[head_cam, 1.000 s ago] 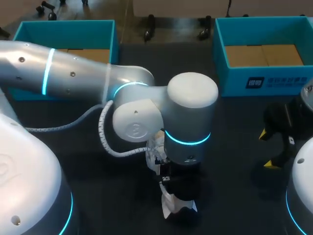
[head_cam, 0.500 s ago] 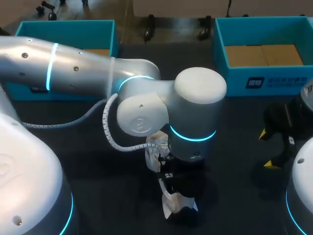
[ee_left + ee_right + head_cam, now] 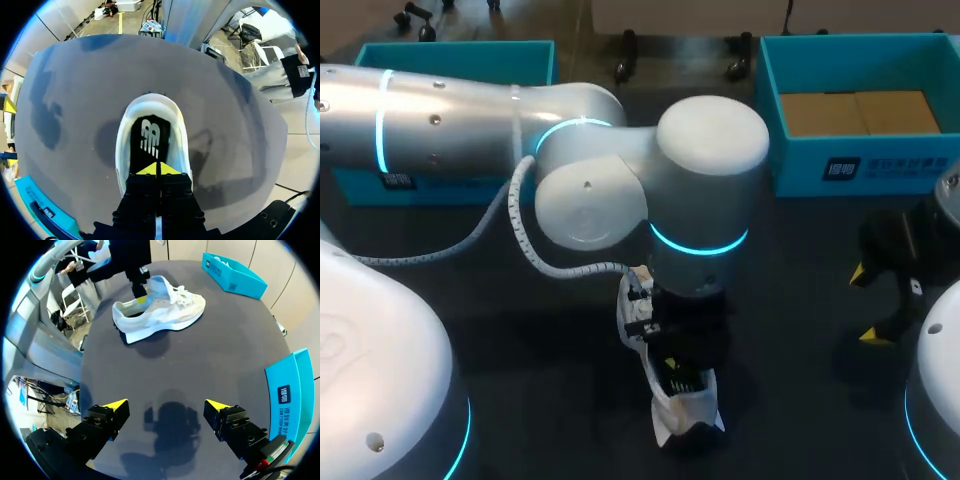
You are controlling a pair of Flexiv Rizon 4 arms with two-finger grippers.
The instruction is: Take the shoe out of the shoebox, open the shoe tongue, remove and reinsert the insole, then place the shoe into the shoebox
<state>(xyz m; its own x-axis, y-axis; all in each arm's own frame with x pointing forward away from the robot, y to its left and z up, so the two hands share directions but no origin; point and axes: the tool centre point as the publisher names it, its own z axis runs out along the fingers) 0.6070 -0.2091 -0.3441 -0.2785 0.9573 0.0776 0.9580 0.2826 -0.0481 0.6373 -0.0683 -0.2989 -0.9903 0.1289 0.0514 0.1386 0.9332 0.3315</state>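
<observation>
A white shoe (image 3: 688, 412) stands upright on the dark table near its front middle, heel toward me. Its black insole (image 3: 150, 142) lies inside it. My left gripper (image 3: 672, 368) is shut, and its yellow tips (image 3: 159, 169) point down into the heel opening, onto the insole's rear part. The right wrist view shows the shoe (image 3: 165, 310) from the side, with the left gripper (image 3: 140, 297) at its opening. My right gripper (image 3: 868, 303) hangs open and empty at the table's right, well clear of the shoe; it shows wide apart above bare table (image 3: 167, 407).
Two teal boxes with cardboard floors stand along the back edge, one at the left (image 3: 450, 62) and one at the right (image 3: 860, 110). The left arm's elbow and cable span the table's middle. Bare table lies between the shoe and my right gripper.
My left arm's wrist and elbow have swung back and to the left, so more of the shoe's opening shows. The shoe and the right arm have stayed in place.
</observation>
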